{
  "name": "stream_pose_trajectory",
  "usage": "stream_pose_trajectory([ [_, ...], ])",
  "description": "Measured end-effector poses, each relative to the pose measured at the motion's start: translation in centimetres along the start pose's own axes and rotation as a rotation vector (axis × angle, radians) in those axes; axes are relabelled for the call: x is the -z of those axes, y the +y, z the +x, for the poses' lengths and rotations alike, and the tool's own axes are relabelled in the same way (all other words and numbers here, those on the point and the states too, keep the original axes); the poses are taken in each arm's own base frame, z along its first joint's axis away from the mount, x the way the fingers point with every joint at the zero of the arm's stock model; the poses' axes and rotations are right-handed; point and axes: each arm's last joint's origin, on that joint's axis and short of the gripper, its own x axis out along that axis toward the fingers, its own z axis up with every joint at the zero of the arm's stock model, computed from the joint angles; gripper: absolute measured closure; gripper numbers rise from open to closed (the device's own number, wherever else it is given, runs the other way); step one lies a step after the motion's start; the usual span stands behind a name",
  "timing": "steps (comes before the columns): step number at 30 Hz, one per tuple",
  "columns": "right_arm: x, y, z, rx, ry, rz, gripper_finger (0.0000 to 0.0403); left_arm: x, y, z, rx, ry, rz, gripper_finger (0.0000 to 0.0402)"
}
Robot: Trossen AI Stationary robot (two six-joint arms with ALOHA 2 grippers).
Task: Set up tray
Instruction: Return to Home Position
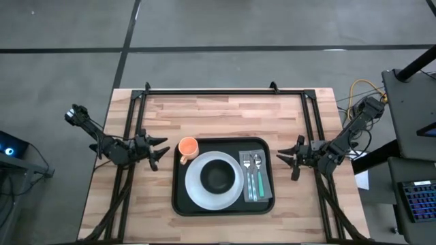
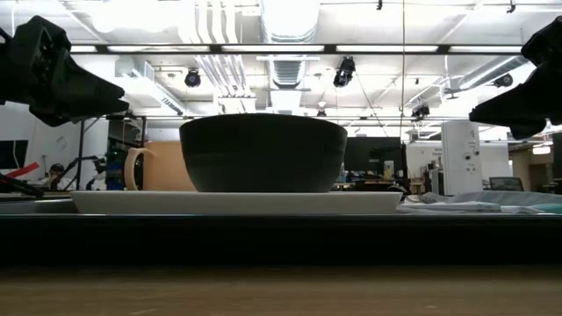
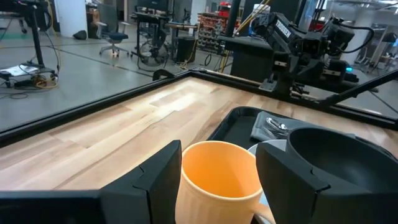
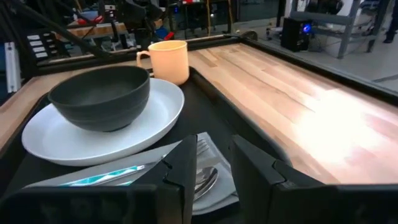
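Observation:
The black tray [image 1: 178,204] lies on the wooden table, near the front middle. On it a white plate [image 1: 196,192] carries a black bowl [image 1: 218,175]. An orange cup [image 1: 188,147] stands at the tray's far left corner, and a grey napkin with cutlery [image 1: 255,178] lies on its right side. My left gripper [image 1: 162,151] hovers just left of the cup, open; the cup [image 3: 217,177] shows ahead of its fingers, apart from them. My right gripper [image 1: 287,158] hovers off the tray's right edge, open by a narrow gap [image 4: 214,149], pointing at the napkin [image 4: 205,177].
A black frame rail [image 1: 225,90] runs along the table's far edge, with more rails down both sides under the arms. Bare wood [image 1: 225,116] lies between the tray and the far rail. Both arms stand low beside the tray.

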Motion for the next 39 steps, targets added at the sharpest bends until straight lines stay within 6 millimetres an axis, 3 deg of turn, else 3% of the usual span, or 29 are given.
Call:
stream_pose_trajectory([
  [13,0.0,0.2,0.0,-0.072,0.032,0.017,0.0334,0.1,0.0,0.0,0.001,0.004,0.006,0.0214],
  [31,0.0,0.2,0.0,-0.074,0.033,0.001,0.0316,0.0,0.0,0.0,-0.002,0.0,0.01,0.0214],
  [35,0.0,0.2,0.0,-0.075,0.033,0.001,0.0322,-1.4,-0.2,-0.1,-0.028,-0.08,-0.06,0.0214],
  [39,0.0,0.2,0.0,-0.075,0.033,0.001,0.033,-3.4,-0.6,-0.5,0.147,-0.159,-0.054,0.0214],
])
